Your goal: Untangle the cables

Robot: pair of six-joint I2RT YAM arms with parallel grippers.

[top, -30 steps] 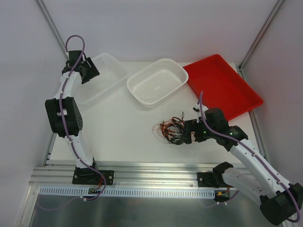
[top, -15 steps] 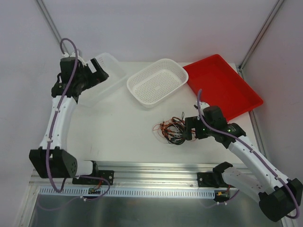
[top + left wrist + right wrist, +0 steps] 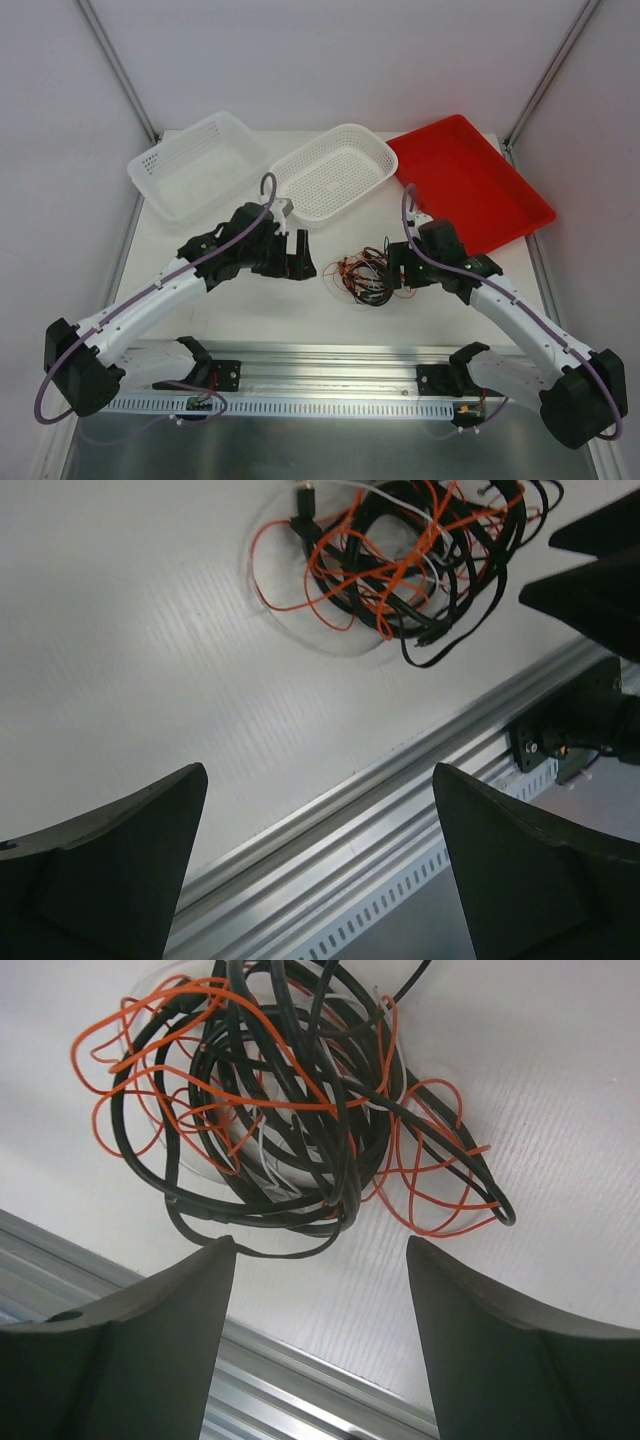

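**First:** Orange and black cables (image 3: pixel 362 273) are seen lying in one tangled heap on the white tabletop (image 3: pixel 250 300), towards its near edge and between the two hands.

**Second:** How is the left hand (image 3: pixel 303 262) placed?

**First:** It is held well above the tabletop, near the left side of the heap but apart from it. In the left wrist view its fingers (image 3: pixel 110 860) are spread wide and nothing is gripped between them. The cables (image 3: pixel 400 560) are seen ahead, across a stretch of bare tabletop.

**Second:** And the right hand (image 3: pixel 392 273)?

**First:** It is set right against the right side of the heap. In the right wrist view its fingers (image 3: pixel 130 1330) are parted, and the cables (image 3: pixel 290 1110) lie just beyond the fingertips. The lowest black loop reaches down to the tip of one finger, but whether it is touched cannot be told. No strand is seen clamped, so this hand is released too.

**Second:** What else is found on the tabletop?

**First:** A left basket (image 3: pixel 175 140) and a middle basket (image 3: pixel 305 148), both white and perforated, are placed along the far side. A red tray (image 3: pixel 470 180) is set just beside the middle basket, at the far right corner. An aluminium rail (image 3: pixel 330 355) is fixed along the near edge.
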